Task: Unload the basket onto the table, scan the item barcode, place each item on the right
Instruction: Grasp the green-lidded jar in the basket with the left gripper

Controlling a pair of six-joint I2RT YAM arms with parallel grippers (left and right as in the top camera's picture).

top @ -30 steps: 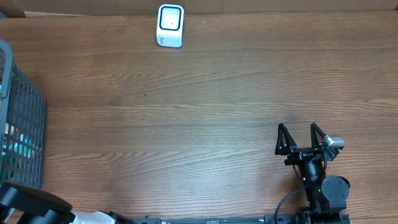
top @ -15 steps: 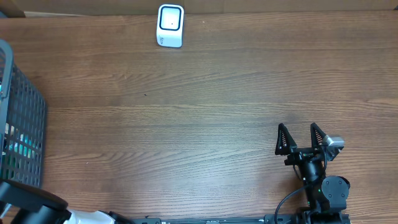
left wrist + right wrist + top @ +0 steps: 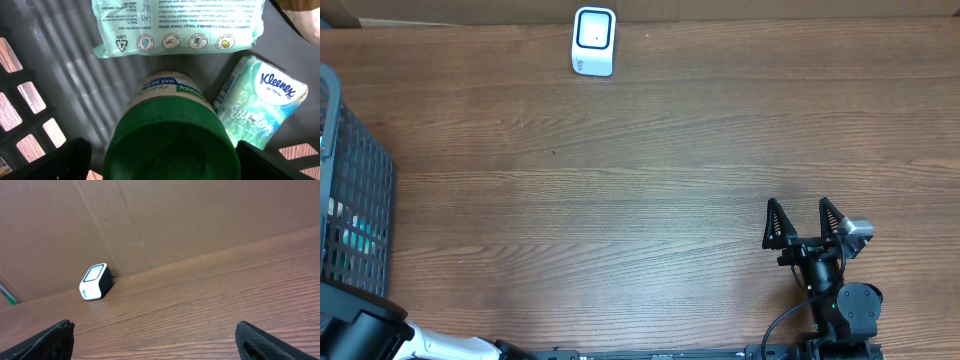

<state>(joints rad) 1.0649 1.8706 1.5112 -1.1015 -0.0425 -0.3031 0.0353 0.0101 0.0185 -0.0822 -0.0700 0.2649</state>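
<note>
A jar with a green ribbed screw lid (image 3: 170, 135) sits inside a dark grey plastic mesh basket (image 3: 20, 100) at the left edge of the table. In the left wrist view the lid end faces the camera and fills the lower middle of the picture. The jar's long axis runs away from the lid toward the top of the picture. A strip of its pale label with green print shows just beyond the lid, and the print reads upside down. Whether the jar stands upright or leans cannot be told.

The left gripper (image 3: 160, 155) has its two black fingers spread wide, one on each side of the lid. A narrow gap shows at the left finger, and the lid is not clamped.

Just past the jar lies a flat mint-green pack of wet wipes (image 3: 180, 25). Beside the jar on the right lies a small pale green Kleenex tissue pack (image 3: 260, 100).

The right gripper (image 3: 800, 215) rests near the front right of the brown wood-grain table (image 3: 650, 180), its fingers fully apart and holding nothing. A small white barcode scanner with a dark window (image 3: 594, 40) stands at the far edge of the table, well apart from both grippers. Behind it rises a plain brown cardboard wall (image 3: 200, 210).
</note>
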